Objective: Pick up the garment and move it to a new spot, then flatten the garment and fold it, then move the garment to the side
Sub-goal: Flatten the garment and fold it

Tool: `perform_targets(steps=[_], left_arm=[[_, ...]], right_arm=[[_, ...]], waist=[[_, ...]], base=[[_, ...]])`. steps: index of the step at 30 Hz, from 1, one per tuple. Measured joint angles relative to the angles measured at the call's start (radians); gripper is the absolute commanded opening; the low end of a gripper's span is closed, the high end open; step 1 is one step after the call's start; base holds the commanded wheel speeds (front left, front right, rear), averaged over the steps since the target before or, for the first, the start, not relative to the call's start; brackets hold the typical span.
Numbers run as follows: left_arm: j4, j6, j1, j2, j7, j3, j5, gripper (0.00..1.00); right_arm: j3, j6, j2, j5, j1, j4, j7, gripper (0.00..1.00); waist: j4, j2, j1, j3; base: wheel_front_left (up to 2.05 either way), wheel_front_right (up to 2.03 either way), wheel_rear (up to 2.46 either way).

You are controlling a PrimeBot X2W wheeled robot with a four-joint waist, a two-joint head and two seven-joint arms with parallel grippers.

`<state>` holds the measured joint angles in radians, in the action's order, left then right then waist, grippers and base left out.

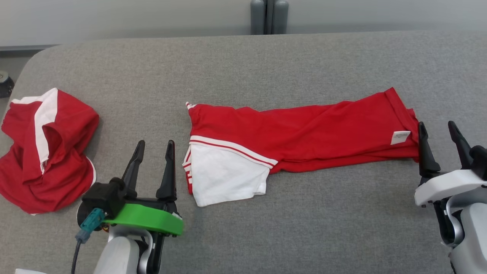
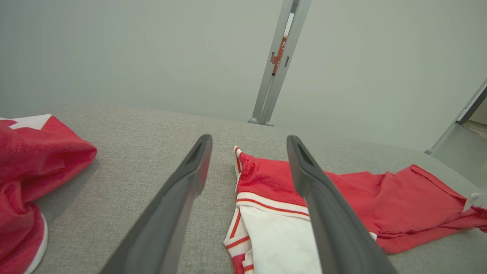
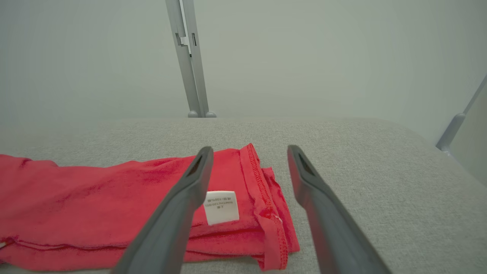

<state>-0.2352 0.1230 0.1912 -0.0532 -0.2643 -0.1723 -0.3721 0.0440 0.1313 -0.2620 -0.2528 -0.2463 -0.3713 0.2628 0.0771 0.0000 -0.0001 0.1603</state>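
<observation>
A red garment (image 1: 315,131) with a white sleeve and red-white striped trim lies folded into a long strip across the middle of the grey table (image 1: 243,64). A white label sits near its right end (image 3: 221,206). My left gripper (image 1: 154,150) stands open just left of the garment's white end, which also lies between and beyond its fingers in the left wrist view (image 2: 274,224). My right gripper (image 1: 437,131) is open at the garment's right end, its left finger (image 1: 425,146) beside the hem. Neither holds anything.
A second red and white garment (image 1: 43,148) lies crumpled at the table's left edge, also in the left wrist view (image 2: 26,171). A grey post (image 1: 269,17) stands behind the table's far edge. A dark object (image 1: 5,85) sits off the left side.
</observation>
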Motion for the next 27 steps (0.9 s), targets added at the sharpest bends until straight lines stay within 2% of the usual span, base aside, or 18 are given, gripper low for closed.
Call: perform_targets(steps=[9,16,27], left_arm=[[-0.003,0.004,0.024,0.003,0.000,-0.047,0.021,1.00],[-0.010,0.005,0.037,0.003,0.000,-0.047,0.021,1.00],[-0.010,0.006,0.047,0.003,0.000,-0.046,0.023,1.00]], right_arm=[[0.121,0.000,0.006,0.090,-0.132,-0.276,0.000,1.00],[0.174,0.000,0.003,0.098,-0.190,-0.421,0.000,1.00],[0.161,0.000,0.041,0.099,-0.209,-0.490,0.003,1.00]], waist=[[0.064,0.0000,0.0000,0.058],[0.101,0.0000,0.0000,0.092],[0.093,0.0000,0.0000,0.102]], base=[[0.00,0.00,0.00],[0.00,0.00,0.00],[0.00,0.00,0.00]])
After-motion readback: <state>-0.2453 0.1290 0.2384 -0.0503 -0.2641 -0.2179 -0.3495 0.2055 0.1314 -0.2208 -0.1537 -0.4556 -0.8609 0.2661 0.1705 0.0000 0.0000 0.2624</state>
